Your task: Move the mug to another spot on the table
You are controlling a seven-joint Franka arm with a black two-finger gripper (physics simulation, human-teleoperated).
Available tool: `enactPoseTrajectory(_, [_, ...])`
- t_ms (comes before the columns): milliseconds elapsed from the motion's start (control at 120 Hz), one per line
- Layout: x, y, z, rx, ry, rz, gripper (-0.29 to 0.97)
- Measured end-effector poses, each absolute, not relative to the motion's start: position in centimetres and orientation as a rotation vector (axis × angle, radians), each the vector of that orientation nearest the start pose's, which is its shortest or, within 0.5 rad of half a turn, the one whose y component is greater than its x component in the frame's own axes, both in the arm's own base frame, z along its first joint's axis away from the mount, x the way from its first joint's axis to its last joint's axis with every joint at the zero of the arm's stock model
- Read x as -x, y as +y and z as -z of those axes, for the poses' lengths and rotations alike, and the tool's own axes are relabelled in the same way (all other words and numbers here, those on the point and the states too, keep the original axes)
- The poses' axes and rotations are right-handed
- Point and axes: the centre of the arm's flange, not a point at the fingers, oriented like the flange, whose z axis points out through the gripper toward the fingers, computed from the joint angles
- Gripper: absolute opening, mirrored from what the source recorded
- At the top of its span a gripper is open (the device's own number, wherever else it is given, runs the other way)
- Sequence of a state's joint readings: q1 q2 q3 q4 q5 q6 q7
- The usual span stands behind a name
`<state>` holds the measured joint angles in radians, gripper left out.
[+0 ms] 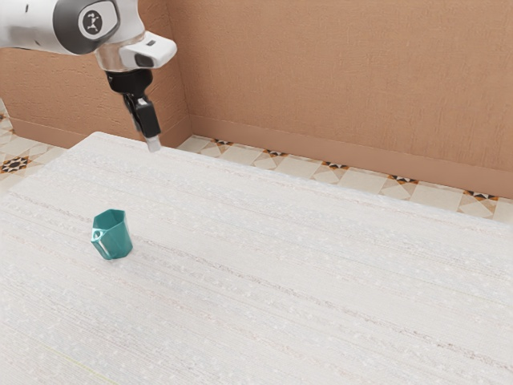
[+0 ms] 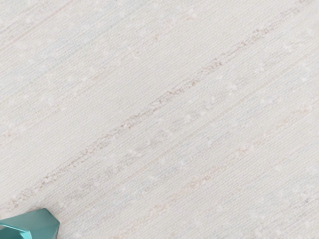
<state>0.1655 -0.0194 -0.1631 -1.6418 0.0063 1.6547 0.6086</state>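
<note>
1. Broadly, a pale, off-white tabletop [image 1: 321, 265] takes up the lower and middle parts of the exterior view. Its surface has a woven grain, crossed by faint long streaks that run from the left edge toward the lower right.
2. Behind the tabletop, terracotta-brown walls [image 1: 345, 72] meet in a corner at the upper left of the exterior view. A baseboard [image 1: 361, 156] of the same tone runs along their foot.
3. A strip of tiled floor [image 1: 321, 170] shows between the tabletop and the baseboard. It is cream, with dark star-like motifs.
4. The teal, faceted mug [image 1: 112, 234] stands on the tabletop in the lower left of the exterior view, mouth upward, with bare surface all around it.
5. The white arm [image 1: 48, 24] enters at the upper left corner. Its black end effector [image 1: 152, 144] points downward above the far left edge of the tabletop, well apart from the mug and higher in the frame.
6. The end effector holds nothing. It is seen side-on, so I cannot tell how far open it is.
7. In the wrist view, the same streaked tabletop [image 2: 174, 99] lies beneath the hand, and a teal corner of the mug [image 2: 30, 226] rests on it.
</note>
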Motion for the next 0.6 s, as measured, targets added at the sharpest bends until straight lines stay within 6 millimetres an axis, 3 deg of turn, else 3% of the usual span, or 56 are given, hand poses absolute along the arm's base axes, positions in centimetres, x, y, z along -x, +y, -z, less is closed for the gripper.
enactPoseTrajectory(267, [-55.5, -0.6, -60.8, 2.935, 1.068, 0.037, 0.68])
enactPoseTrajectory(375, [-53.4, -0.7, -61.0, 2.948, 1.036, 0.030, 0.68])
enactPoseTrajectory(475, [-50.9, 2.1, -60.9, 3.009, 0.866, 0.017, 0.68])
enactPoseTrajectory(600, [-49.7, 4.4, -60.1, 3.069, 0.663, 0.007, 0.68])
